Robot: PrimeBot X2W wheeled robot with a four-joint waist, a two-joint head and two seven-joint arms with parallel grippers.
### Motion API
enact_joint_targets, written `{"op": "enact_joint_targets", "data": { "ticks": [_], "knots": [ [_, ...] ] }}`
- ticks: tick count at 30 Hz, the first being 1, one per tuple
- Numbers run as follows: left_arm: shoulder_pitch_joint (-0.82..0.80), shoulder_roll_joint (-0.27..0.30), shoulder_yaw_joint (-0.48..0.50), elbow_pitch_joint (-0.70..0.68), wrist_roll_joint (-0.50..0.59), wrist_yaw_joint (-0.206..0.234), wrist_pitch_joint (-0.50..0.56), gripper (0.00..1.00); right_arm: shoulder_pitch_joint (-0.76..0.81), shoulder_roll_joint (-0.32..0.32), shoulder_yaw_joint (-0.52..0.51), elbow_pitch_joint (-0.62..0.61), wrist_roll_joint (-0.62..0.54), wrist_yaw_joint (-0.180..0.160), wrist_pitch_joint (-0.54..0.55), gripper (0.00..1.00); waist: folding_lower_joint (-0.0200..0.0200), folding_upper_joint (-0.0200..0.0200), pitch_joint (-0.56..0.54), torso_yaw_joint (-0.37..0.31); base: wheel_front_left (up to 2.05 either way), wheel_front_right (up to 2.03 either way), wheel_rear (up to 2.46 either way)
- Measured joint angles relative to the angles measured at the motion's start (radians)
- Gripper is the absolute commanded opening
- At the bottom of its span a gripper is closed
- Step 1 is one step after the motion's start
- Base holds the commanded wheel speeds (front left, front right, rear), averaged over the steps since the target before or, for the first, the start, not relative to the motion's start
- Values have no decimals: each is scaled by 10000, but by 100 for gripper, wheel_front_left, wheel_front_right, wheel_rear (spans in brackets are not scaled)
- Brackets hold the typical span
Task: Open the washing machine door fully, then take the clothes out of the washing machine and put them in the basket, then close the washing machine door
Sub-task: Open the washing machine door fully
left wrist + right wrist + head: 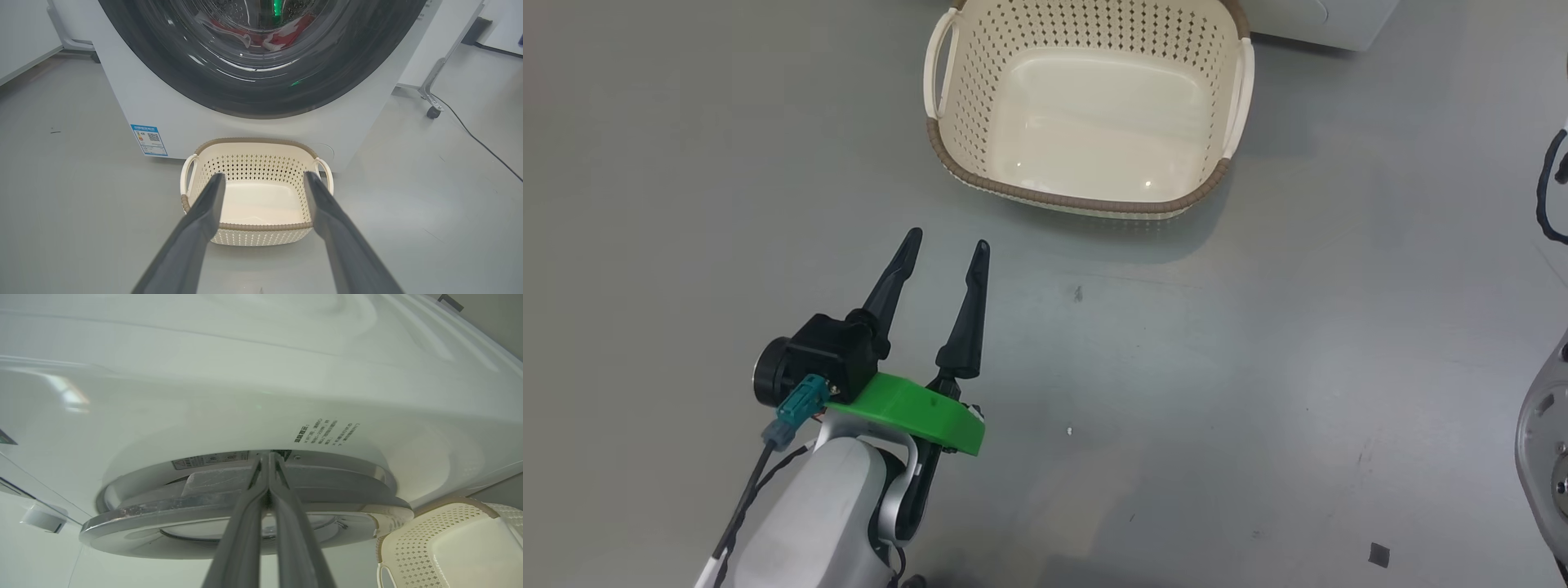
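The washing machine [135, 98] stands white and boxy on the grey floor [1258, 367], a small blue sticker [149, 140] low on its front; its door [179, 77], a wide glossy black rim round bulging clear glass, lies close against that front, latched or not I cannot tell; behind the glass the clothes [286, 36] show bright red with white trim; the cream basket [255, 142], perforated and brown-rimmed, sits just before the machine; the left fingers [894, 278] hover spread wide, short of the basket; the right fingers [245, 522] are pressed together, tips at the door's silvery edge
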Motion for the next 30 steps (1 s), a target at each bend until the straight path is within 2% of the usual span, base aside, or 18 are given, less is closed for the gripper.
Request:
{"op": "enact_joint_targets", "data": {
  "ticks": [30],
  "knots": [
    [-58,-29,-372,-119,-261,190,0,100,-2677,-15,19,2658,-201,-2,848,0,0,0,352,683,0,0,0]
  ]
}}
